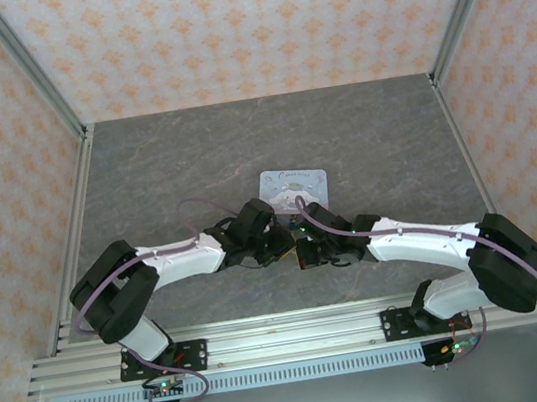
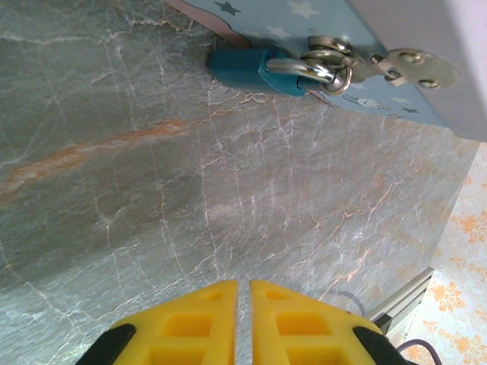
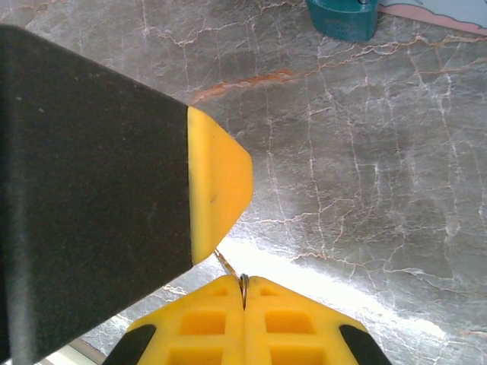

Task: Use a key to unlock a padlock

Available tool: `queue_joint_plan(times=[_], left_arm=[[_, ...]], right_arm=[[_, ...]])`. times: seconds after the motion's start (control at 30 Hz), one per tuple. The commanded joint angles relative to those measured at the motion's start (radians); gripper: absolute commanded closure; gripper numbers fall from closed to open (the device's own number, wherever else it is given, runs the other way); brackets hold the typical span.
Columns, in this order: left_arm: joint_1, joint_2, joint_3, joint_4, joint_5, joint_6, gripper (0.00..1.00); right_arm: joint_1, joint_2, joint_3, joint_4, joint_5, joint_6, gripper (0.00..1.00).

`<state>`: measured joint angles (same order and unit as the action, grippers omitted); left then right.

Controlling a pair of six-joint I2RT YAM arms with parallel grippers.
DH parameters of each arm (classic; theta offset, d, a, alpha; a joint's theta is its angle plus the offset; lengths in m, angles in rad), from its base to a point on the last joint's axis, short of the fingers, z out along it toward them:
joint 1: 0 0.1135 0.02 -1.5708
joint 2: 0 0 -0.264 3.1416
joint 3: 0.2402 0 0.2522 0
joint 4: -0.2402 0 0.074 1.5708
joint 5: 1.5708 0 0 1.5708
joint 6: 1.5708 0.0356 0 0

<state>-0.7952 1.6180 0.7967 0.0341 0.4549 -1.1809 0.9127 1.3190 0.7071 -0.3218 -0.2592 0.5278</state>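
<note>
While the right gripper (image 3: 243,304) is pinching the key (image 3: 230,270) between its yellow pads, with a thin sliver of metal sticking out of the seam where they are pressing together, the left gripper (image 2: 243,308) is hovering over the bare grey table (image 2: 152,190). Its pads are still slightly apart with nothing between them. From above, the two arms are meeting near the middle of the table, just on the near side of the tin (image 1: 293,185). The padlock (image 2: 247,68) is lying on the table against the tin's edge, its shackle (image 2: 312,70) passing through the tin's metal hasp (image 2: 415,70). On the right wrist camera its teal body is showing at the far edge, well apart from the key. One finger (image 3: 217,182) of the left gripper is looming just to the left of the right gripper's tips.
</note>
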Motion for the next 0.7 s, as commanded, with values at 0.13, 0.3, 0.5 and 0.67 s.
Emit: queue_joint_plan(times=[0.13, 0.3, 0.5, 0.67], left_arm=[[-0.023, 0.02, 0.036, 0.004, -0.002, 0.0, 0.98], [-0.027, 0.021, 0.038, 0.004, -0.004, 0.001, 1.0], [-0.027, 0.016, 0.041, 0.003, -0.023, 0.013, 1.0], [-0.026, 0.007, 0.06, -0.008, -0.045, 0.043, 1.0]], right_arm=[[-0.005, -0.023, 0.016, 0.033, 0.015, 0.014, 1.0], [-0.006, -0.029, 0.012, 0.034, 0.018, 0.018, 1.0], [-0.022, -0.064, -0.001, 0.04, 0.014, 0.029, 0.97], [-0.09, -0.19, -0.068, 0.071, -0.021, 0.074, 0.78]])
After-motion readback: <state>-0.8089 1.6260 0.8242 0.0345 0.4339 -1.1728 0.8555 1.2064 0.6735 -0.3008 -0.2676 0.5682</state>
